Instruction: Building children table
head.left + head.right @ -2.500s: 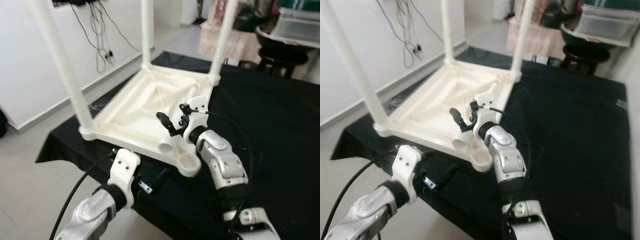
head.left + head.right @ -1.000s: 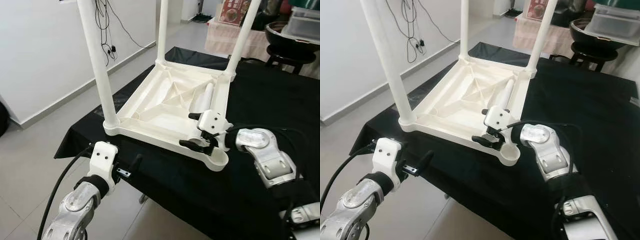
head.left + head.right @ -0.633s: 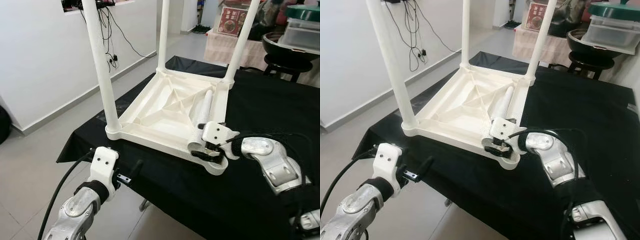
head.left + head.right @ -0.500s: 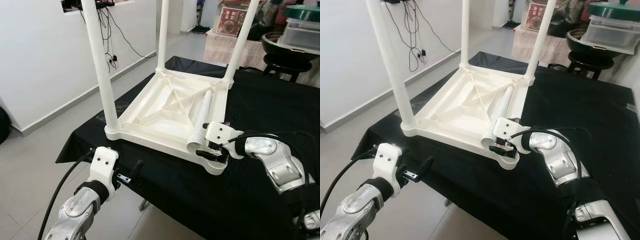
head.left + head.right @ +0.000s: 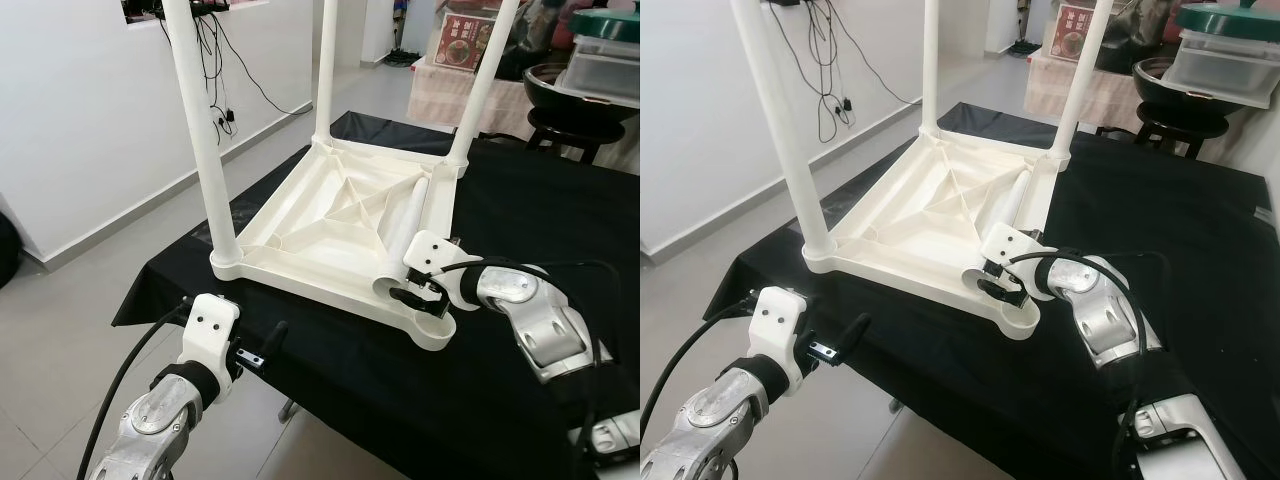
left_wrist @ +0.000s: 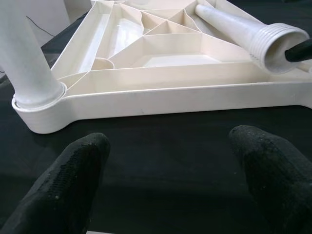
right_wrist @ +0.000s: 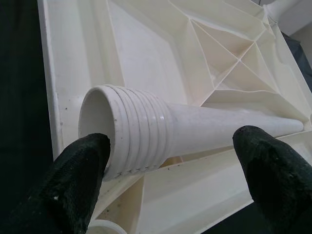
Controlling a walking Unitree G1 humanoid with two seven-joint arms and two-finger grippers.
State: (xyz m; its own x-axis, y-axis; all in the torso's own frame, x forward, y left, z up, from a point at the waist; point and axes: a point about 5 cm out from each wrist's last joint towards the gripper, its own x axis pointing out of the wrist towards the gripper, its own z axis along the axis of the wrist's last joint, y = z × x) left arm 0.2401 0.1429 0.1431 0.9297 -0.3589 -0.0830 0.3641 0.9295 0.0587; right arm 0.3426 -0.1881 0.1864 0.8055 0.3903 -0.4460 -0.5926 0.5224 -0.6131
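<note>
- Head views: the white plastic tabletop (image 5: 320, 225) lies upside down on the black-draped counter (image 5: 520, 230) with three legs (image 5: 200, 130) standing up from it. The loose leg (image 5: 405, 225) lies inside it, its threaded end at the right gripper (image 5: 415, 297). An empty corner socket (image 5: 435, 327) sits just beyond the jaws. The left gripper (image 5: 262, 345) hovers just inside the counter's near edge.
- Left wrist view: the left gripper's (image 6: 168, 161) jaws stand wide and empty, with the tabletop's (image 6: 161, 100) rim ahead of them.
- Right wrist view: wide jaws straddle the leg's (image 7: 195, 129) ribbed end, one fingertip (image 7: 80, 165) against it. The leg looks light, stiff, hollow and smooth, so it could roll or slip; the ribbed collar should give the surest hold.
- Room: white wall, pale tiled floor, dangling cables (image 5: 215, 55).
</note>
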